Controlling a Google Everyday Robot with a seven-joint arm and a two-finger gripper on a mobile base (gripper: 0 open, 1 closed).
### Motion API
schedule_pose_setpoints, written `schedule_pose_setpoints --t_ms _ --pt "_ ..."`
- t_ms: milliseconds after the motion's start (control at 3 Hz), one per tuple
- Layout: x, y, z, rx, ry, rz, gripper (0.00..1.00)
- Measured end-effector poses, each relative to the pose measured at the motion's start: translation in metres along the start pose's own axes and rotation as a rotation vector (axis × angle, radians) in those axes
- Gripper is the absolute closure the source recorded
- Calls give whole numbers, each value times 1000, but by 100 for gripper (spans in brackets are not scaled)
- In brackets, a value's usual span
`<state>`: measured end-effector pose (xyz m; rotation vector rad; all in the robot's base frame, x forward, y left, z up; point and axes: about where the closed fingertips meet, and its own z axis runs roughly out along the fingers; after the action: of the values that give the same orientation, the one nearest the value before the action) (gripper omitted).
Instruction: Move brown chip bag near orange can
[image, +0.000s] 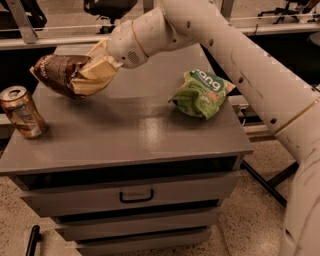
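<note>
The hand (94, 75) hangs over the far left part of the grey desk (130, 137). Its 2 cream fingers (102, 67) pinch one end of the brown chip bag (56, 74), which is held tilted and seems clear of the desk top. The orange can (22, 112) stands at the desk's left edge, near the bag and in front of it, while a green bag (202, 92) lies on the right side, well apart from both.
</note>
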<state>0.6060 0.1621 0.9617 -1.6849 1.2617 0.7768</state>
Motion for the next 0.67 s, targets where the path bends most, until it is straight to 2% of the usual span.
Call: schedule_pose_setpoints --t_ms 667 --pt "-2 2 6 -11 -3 -2 38"
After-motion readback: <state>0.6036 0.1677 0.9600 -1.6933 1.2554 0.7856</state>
